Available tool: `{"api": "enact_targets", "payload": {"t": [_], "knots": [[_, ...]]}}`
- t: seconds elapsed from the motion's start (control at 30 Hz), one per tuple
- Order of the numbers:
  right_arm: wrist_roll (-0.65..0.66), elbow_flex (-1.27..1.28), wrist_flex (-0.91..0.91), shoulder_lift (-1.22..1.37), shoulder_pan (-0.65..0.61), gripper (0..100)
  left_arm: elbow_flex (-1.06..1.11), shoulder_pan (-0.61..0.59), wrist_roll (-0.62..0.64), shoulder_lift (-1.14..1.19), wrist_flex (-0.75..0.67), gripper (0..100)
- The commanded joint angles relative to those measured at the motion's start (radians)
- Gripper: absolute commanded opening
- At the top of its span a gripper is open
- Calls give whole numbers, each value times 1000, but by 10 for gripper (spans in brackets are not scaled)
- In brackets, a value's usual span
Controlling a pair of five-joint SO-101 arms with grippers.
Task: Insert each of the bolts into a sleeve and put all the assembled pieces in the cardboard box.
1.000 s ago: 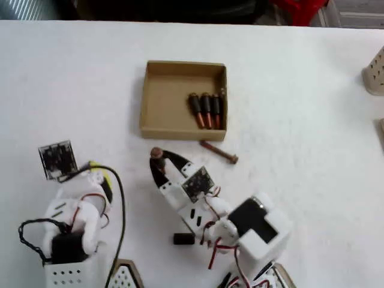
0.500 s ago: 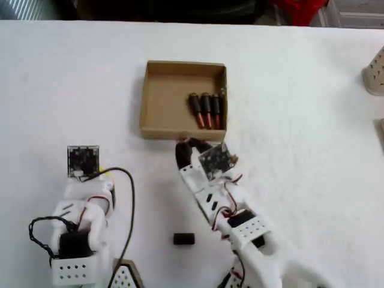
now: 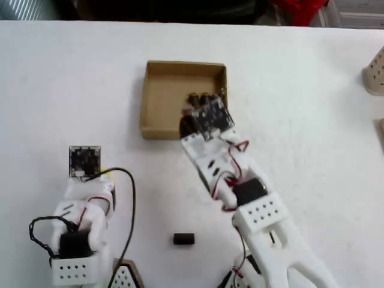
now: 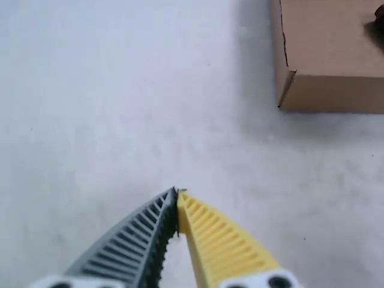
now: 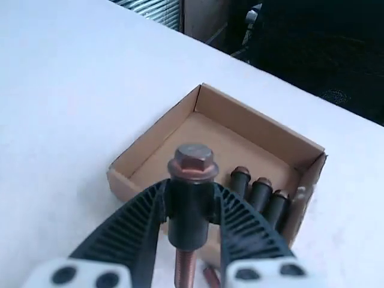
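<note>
our right gripper (image 5: 191, 191) clamps the sleeved bolt (image 5: 192, 164) upright at the cardboard box (image 5: 150, 150) near wall, we judge for dropping beside three assembled pieces (image 5: 259, 195), while our left gripper (image 4: 177, 207) rests closed, empty, well aside.

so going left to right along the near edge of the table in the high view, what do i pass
left arm → loose black sleeve → right arm

White desk (image 3: 72, 78). Beige perforated block (image 3: 375, 73) near the desk's right side in the high view. Red object (image 3: 298, 11) and slatted blind (image 3: 24, 9) beyond the far edge.
</note>
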Motion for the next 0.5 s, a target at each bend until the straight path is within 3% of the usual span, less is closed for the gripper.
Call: {"api": "enact_targets", "payload": {"t": [0.0,0.2,0.47], "knots": [[20,-296,12,213,28,22,-3,13,-9,-5,9,24],[21,-663,222,573,22,22,-3,13,-9,-5,9,24],[21,-893,248,886,22,29,-3,10,-9,-5,9,24]]}}
